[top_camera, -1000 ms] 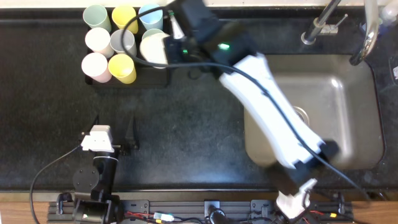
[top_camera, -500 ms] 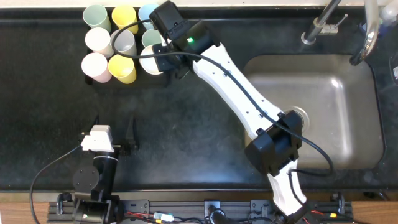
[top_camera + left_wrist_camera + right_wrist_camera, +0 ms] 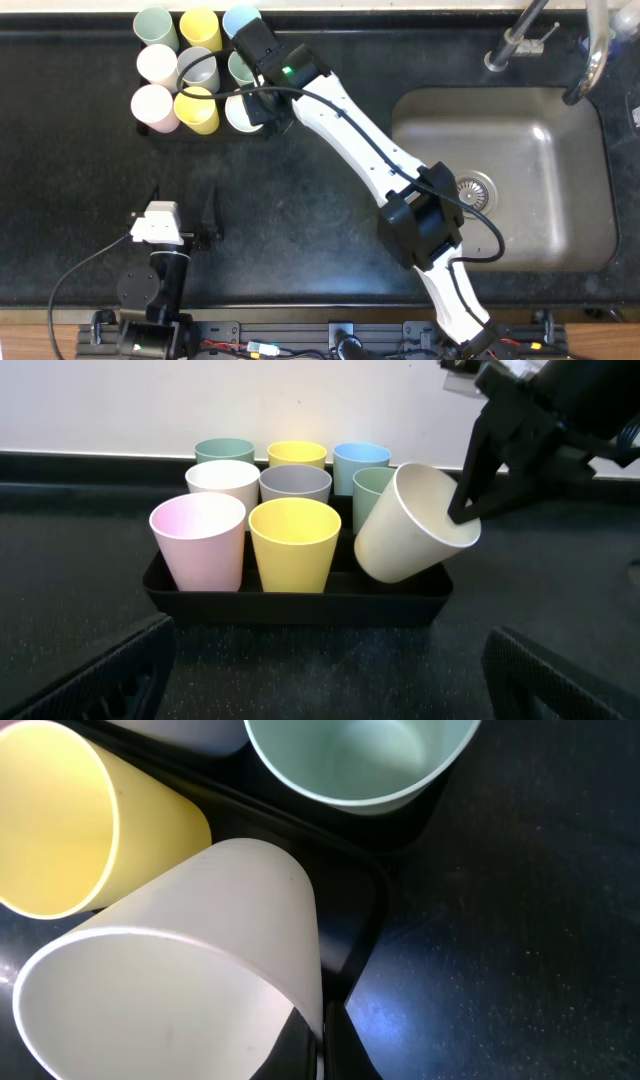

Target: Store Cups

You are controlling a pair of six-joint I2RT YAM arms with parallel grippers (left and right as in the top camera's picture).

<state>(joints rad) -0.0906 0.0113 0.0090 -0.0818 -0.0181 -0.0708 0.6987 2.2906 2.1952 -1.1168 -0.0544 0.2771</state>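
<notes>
Left fingers [image 3: 110, 670] spread wide, holding nothing, low over desk [image 3: 320, 660]. Beyond, at tray [image 3: 300, 605] front-right corner: cream cup [image 3: 405, 530] tilted, base down in tray, partly hidden; mouth up toward sink [image 3: 520, 170] side. Right fingers [image 3: 470, 490] pinch its rim, tips hidden.

Counted: nine cups [image 3: 296, 540] altogether, two yellow, two green, and one each of pink, white, grey, blue and cream, plus one black tray [image 3: 300, 606], one steel sink [image 3: 545, 190] and two robot arms [image 3: 350, 130].
</notes>
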